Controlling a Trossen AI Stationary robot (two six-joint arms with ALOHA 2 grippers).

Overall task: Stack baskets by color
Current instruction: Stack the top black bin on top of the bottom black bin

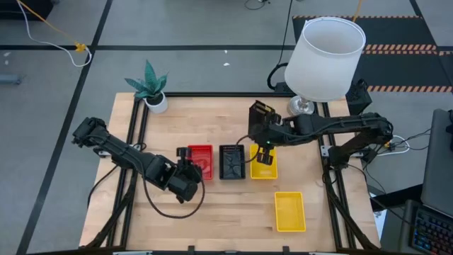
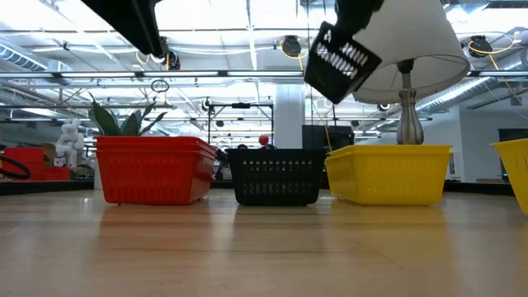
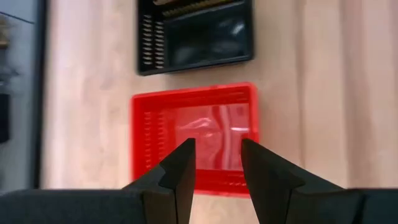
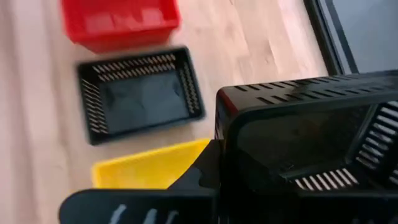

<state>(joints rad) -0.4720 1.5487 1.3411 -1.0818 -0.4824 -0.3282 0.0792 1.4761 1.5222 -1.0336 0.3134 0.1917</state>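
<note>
The right gripper (image 1: 259,126), fingers clamped on a black mesh-sided plastic basket (image 1: 260,113), holds it aloft to stack on the black basket on the worktop (image 1: 231,161) — the left gripper (image 1: 185,157), fingers apart, waits over the red basket (image 1: 201,161).

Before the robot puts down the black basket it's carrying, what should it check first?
1. Right gripper shut on the carried black basket: ok.
2. Carried basket lifted above the table: ok.
3. Black basket on the table sits between the red basket and the yellow basket, open side up: ok.
4. Carried basket level: not ok, it is tilted.
5. Left gripper away from the black stack: ok, it hangs open over the red basket.
</note>
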